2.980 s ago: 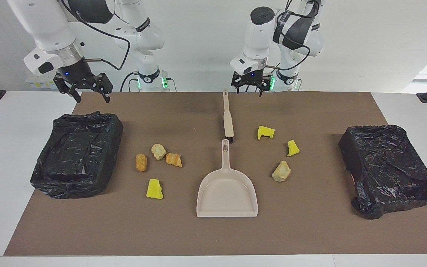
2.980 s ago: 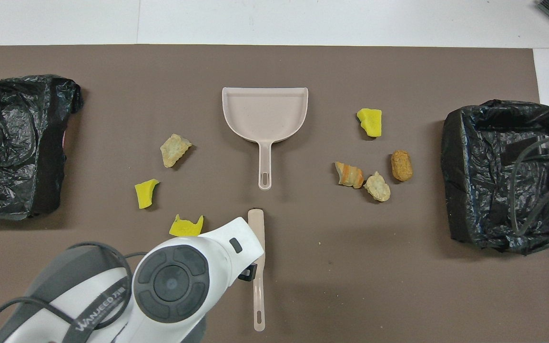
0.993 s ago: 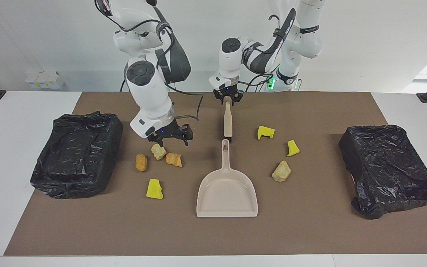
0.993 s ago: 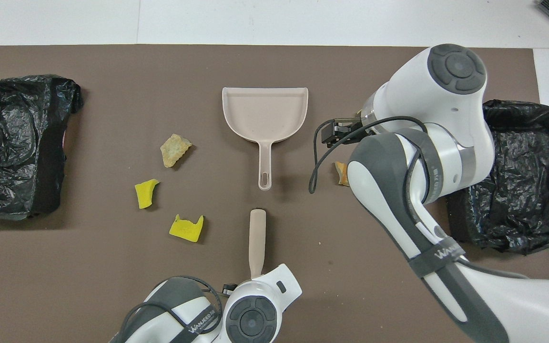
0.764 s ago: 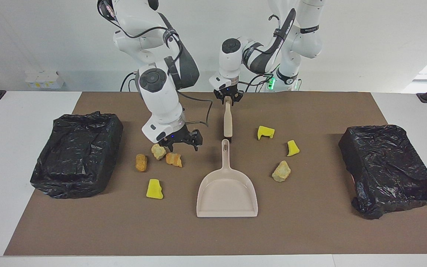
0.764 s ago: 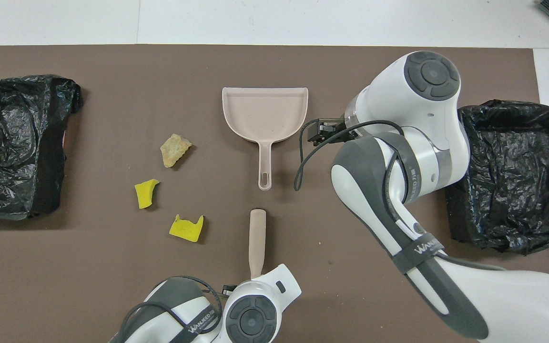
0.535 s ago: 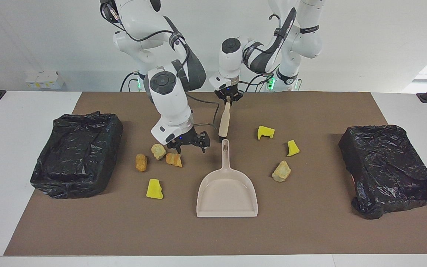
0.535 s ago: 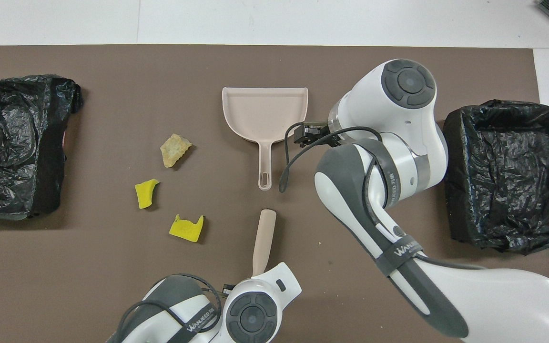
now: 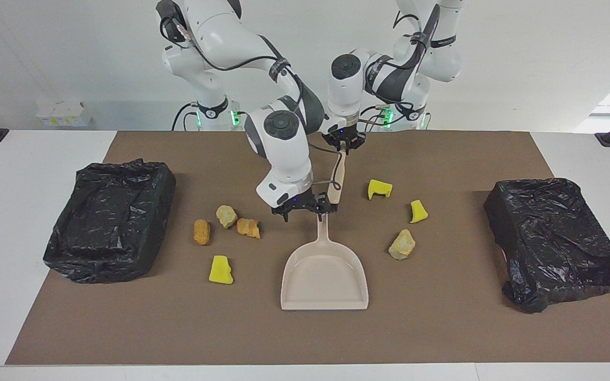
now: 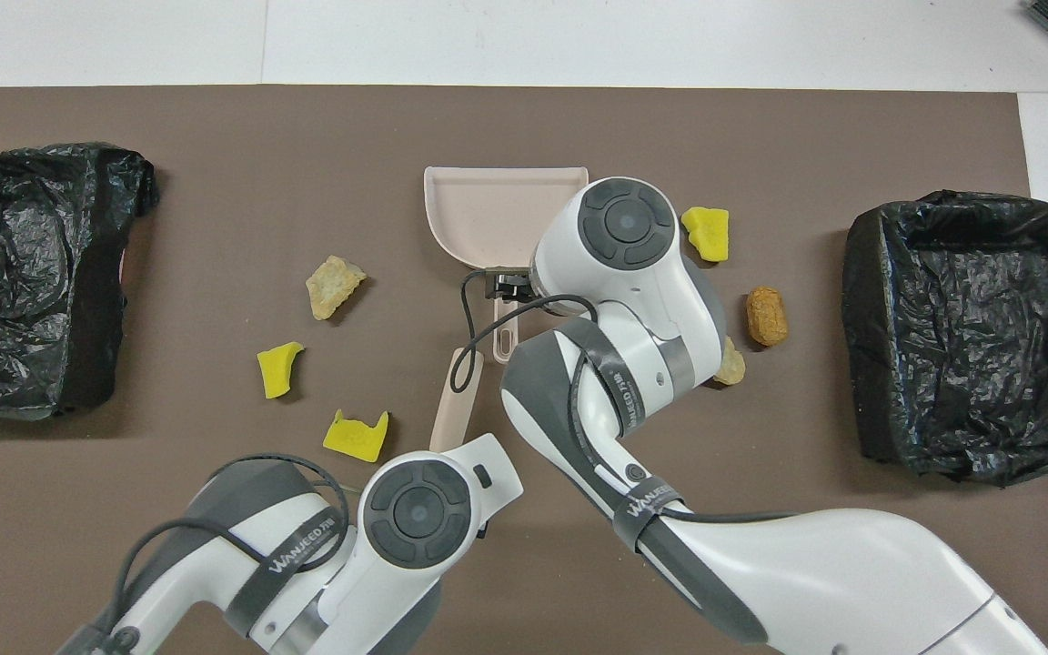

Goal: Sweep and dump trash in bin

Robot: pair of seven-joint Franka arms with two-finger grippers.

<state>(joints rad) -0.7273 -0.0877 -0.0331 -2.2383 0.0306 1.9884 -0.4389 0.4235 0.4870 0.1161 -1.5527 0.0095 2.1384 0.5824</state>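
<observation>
The trash is several small lumps on the brown mat: yellow chunks, beige lumps and orange-brown pieces. A beige dustpan lies mid-mat with its handle pointing toward the robots. My right gripper hangs open just over the end of that handle. My left gripper is shut on the thin end of a beige brush, which tilts down toward the dustpan handle. Black-bagged bins stand at the two ends.
In the overhead view the right arm's wrist covers the dustpan's handle and part of its pan. The brush handle lies slantwise beside a yellow chunk. White table borders the mat.
The right arm swung from over the bin at its own end across to the dustpan handle. The left gripper closed on the brush and swung its bristle end sideways, now tilted.
</observation>
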